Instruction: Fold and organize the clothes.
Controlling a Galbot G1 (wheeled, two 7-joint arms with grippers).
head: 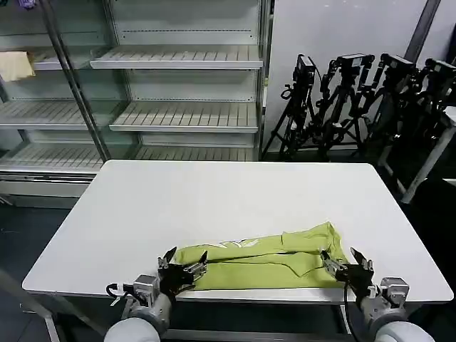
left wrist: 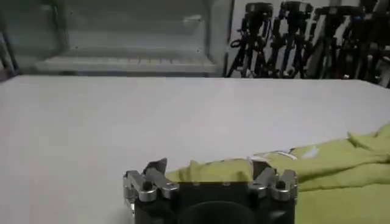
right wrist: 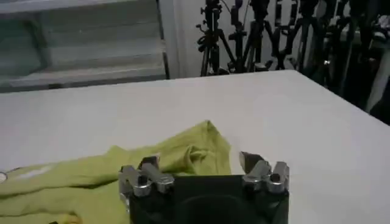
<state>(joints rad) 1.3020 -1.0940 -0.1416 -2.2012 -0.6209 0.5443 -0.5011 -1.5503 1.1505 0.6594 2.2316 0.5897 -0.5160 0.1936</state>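
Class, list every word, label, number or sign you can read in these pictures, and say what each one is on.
None can be read.
The white print on the yellow-green T-shirt lies folded into the cloth: too blurred to read.
Nothing readable shows on the white table, the shelves or the tripods.

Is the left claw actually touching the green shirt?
Not touching, it seems. In the head view the left gripper, jaws open, overlaps the T-shirt's end; the left wrist view shows the cloth lying beyond the jaws.
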